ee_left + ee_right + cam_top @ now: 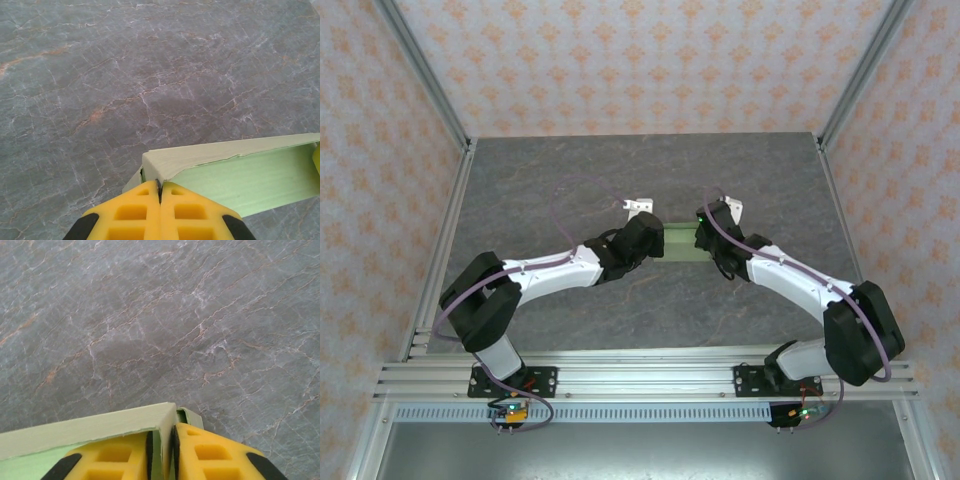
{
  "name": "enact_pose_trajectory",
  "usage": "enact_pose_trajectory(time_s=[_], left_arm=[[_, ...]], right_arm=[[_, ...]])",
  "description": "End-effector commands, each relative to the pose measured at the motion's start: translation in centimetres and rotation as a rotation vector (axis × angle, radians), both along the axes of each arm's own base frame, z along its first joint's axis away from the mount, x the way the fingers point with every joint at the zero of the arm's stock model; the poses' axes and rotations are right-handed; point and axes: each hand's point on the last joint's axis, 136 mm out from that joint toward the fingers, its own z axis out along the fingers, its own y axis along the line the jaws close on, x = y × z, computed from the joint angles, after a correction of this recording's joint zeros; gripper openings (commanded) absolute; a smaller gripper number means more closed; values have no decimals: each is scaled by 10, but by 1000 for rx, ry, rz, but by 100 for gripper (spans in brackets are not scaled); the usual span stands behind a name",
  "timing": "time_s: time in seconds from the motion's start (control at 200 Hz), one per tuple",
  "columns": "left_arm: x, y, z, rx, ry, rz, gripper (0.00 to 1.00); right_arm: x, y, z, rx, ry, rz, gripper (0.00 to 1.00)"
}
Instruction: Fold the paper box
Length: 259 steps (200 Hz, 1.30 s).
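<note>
Though thin, crisp-edged pale-green paper box

paper box ends hidden under left pincer and right pincer, cut by wrist-view edges, right hold unclear

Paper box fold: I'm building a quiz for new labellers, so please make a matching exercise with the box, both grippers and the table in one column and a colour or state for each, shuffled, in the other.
Column one:
1. paper box
2. left gripper
3. right gripper
4. table

Column two:
A. fingers shut on the box's left-end corner
B. grey, marbled with pale veins
C. pale green, lying between the two grippers
D. a box wall standing between its fingers at the right end

Pairs: 1-C, 2-A, 3-D, 4-B
</note>
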Motion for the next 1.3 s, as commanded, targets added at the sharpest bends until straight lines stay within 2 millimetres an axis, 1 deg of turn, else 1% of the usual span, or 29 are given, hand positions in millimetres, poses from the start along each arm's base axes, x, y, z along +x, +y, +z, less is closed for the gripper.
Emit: enact_pose_trajectory(time_s=[0.0, 0.075, 0.18, 0.3, 0.41, 0.511, 0.626, 0.706, 0.801, 0.876, 1.071, 1.181, 1.291], left_arm=[[-6, 11, -27, 105, 45, 7, 0], [-6, 11, -29, 111, 46, 9, 0], [-6, 10, -30, 116, 51, 0, 0], [-5, 12, -30, 133, 46, 6, 0], [-5, 12, -30, 136, 46, 8, 0], [-5, 16, -31, 144, 43, 16, 0], [-7, 17, -30, 157, 35, 4, 0], [-6, 19, -29, 171, 31, 5, 0], [-7, 16, -28, 168, 30, -7, 0], [-7, 18, -28, 170, 28, -2, 0], [-9, 19, -28, 180, 28, -4, 0], [-9, 19, -27, 183, 30, -3, 0], [-8, 19, -28, 191, 33, -7, 0]], right_arm=[[-10, 6, -2, 4, 38, 48, 24], [-12, 5, 2, -2, 38, 53, 28], [-13, -1, 16, -27, 32, 51, 33], [-13, -5, 27, 4, 27, 53, 38], [-14, -6, 24, 58, 61, 51, 42], [-15, -3, 23, 105, 83, 65, 44], [-16, 1, 28, 149, 90, 90, 46], [-16, 0, 31, 144, 84, 101, 46], [-14, -3, 33, 120, 70, 114, 44], [-10, -4, 33, 92, 67, 125, 41], [1, -8, 30, 8, 77, 141, 40], [5, -8, 23, -16, 90, 146, 33], [5, -6, 17, -19, 99, 156, 22]])
